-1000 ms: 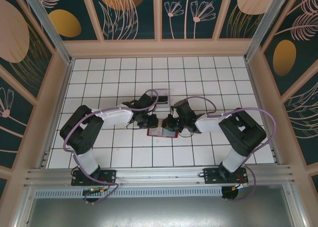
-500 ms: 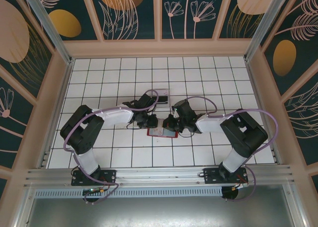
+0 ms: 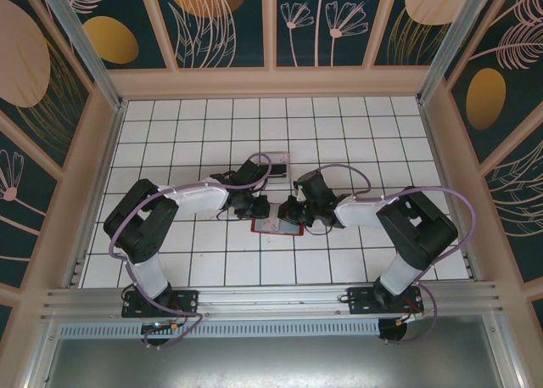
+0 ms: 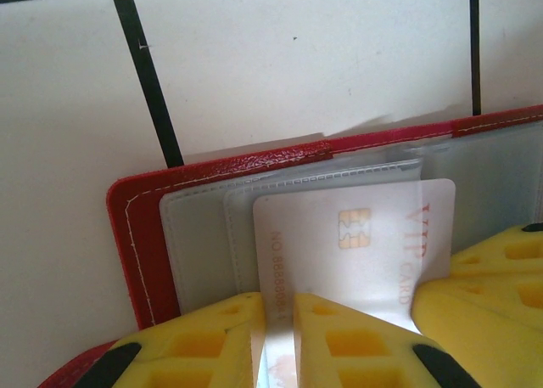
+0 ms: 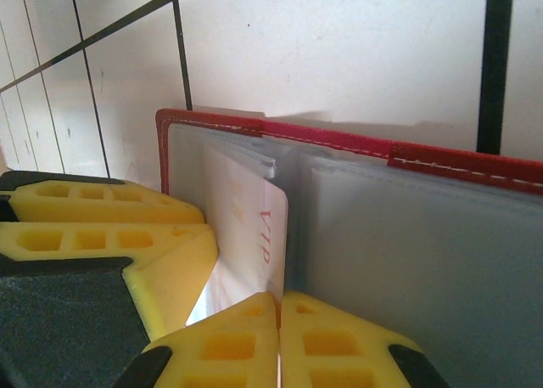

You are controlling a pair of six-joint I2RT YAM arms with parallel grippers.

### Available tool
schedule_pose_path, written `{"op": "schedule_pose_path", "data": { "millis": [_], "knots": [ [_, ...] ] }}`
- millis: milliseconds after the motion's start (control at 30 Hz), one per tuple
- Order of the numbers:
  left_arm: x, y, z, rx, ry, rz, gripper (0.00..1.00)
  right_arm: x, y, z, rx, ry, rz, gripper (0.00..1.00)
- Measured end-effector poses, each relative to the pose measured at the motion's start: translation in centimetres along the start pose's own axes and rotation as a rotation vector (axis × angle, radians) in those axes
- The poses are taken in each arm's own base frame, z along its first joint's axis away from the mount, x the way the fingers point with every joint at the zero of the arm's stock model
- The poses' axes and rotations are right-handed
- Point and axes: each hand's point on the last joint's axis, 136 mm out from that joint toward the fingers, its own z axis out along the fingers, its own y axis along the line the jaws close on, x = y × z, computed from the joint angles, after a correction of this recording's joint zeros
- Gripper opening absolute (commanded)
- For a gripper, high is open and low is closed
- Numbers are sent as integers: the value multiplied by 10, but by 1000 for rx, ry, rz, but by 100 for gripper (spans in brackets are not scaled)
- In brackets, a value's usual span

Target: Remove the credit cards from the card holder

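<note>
Reading "VIP CARD", the pale card (image 4: 361, 261) sits under left pincer's parted tips; right pincer (image 5: 278, 320) together.

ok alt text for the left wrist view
The left claw is parted over a white chip card marked VIP, among the clear sleeves of the open red card holder on a white tiled table.

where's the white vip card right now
The white vip card sits mid-frame in the left wrist view, lying against the clear sleeves inside the open red card holder, just above the fingertips of the left gripper.
</note>
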Motion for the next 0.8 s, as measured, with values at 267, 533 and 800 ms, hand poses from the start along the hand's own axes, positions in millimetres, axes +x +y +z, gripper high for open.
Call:
{"op": "schedule_pose_path", "data": {
  "millis": [267, 533, 800],
  "knots": [
    [0, 1, 0, -6, 1, -1, 20, -1, 1, -1, -3, -5, -2, 5],
    [0, 1, 0, -9, 0, 0, 19, -1, -2, -2, 7, -9, 2, 6],
    [0, 2, -1, -17, 0, -1, 19, -2, -13, -3, 52, -16, 21, 6]
  ]
}}
